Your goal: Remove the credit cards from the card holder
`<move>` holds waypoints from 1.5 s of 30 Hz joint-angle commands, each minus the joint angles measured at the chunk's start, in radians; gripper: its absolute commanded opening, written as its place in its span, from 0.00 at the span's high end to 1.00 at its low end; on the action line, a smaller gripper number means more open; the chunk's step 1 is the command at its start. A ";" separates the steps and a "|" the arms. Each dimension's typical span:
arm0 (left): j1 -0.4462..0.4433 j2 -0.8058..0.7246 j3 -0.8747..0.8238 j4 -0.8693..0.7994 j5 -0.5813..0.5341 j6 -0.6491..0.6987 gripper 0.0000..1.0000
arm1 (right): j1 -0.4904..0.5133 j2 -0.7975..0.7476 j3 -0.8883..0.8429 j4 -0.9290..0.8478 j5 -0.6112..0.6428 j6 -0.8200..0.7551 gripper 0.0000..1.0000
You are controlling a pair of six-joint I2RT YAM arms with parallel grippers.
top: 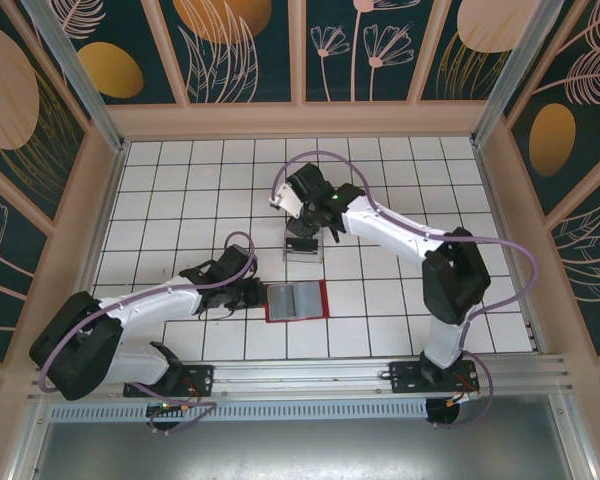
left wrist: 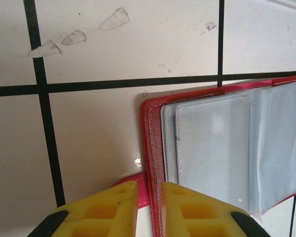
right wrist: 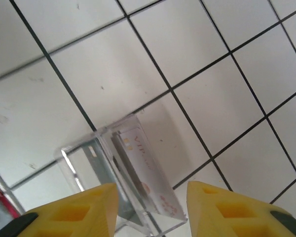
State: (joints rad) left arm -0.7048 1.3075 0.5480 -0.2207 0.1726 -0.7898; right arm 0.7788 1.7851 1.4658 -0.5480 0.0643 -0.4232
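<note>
Item: card holder (top: pixel 297 301), red, lying opened flat on the white tiled table (top: pixel 180 190), near the middle and slightly toward the near edge. Its long axis ran left to right and its inner face was turned up. The lining read grey-blue from above. The left wrist view showed clear plastic sleeves (left wrist: pixel 212 148) stacked inside the red border, their open edges pointing left toward the arm; whether cards sat in them could not be told. Left gripper (top: pixel 252 293) was at the holder's left edge, its yellow fingers (left wrist: pixel 103 210) drawn close together with the red edge below them. Item: clear box (top: pixel 303 247), just beyond the holder on its far side, apart from it. One whitish card (right wrist: pixel 143 168) with reddish print stood on its long edge inside, leaning against a wall. Right gripper (top: pixel 308 236) hung directly over the box, its fingers (right wrist: pixel 207 207) partly open with nothing between them.
</note>
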 commanded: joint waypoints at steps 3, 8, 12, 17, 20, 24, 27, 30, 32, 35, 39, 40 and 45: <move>0.058 -0.010 0.014 0.019 -0.021 0.002 0.78 | 0.030 -0.054 -0.052 0.035 -0.044 0.435 0.62; 0.119 -0.012 0.022 0.042 -0.021 0.022 0.77 | 0.065 -0.023 -0.043 -0.060 -0.084 0.808 0.72; 0.168 -0.021 0.024 0.063 -0.016 0.039 0.76 | 0.138 -0.019 -0.073 -0.081 -0.090 0.903 0.71; 0.223 -0.024 0.021 0.079 -0.007 0.063 0.76 | 0.190 0.015 -0.085 -0.110 -0.095 1.012 0.67; 0.235 -0.022 0.017 0.096 -0.005 0.063 0.76 | 0.224 0.048 -0.072 -0.142 -0.071 1.059 0.65; 0.240 -0.022 0.012 0.107 -0.002 0.063 0.76 | 0.267 0.094 -0.052 -0.177 -0.060 1.103 0.63; 0.246 -0.025 0.004 0.109 -0.007 0.068 0.75 | 0.290 0.131 -0.041 -0.193 -0.058 1.127 0.61; 0.252 -0.025 -0.002 0.110 -0.001 0.076 0.75 | 0.311 0.166 -0.023 -0.200 -0.057 1.139 0.59; 0.254 -0.027 -0.002 0.112 0.002 0.077 0.75 | 0.320 0.192 -0.010 -0.211 -0.054 1.146 0.57; 0.256 -0.031 -0.003 0.110 0.006 0.081 0.75 | 0.330 0.219 0.004 -0.223 -0.054 1.152 0.54; 0.256 -0.032 -0.006 0.113 0.009 0.087 0.75 | 0.341 0.244 0.024 -0.237 -0.054 1.156 0.52; 0.256 -0.032 -0.005 0.111 0.010 0.089 0.75 | 0.341 0.251 0.026 -0.242 -0.054 1.155 0.52; 0.257 -0.034 -0.006 0.112 0.014 0.092 0.75 | 0.343 0.272 0.023 -0.254 -0.054 1.156 0.52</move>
State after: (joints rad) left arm -0.4561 1.2903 0.5495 -0.1226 0.1749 -0.7208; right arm 1.1122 2.0312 1.4708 -0.7532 -0.0200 0.7136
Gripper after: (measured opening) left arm 0.248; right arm 0.481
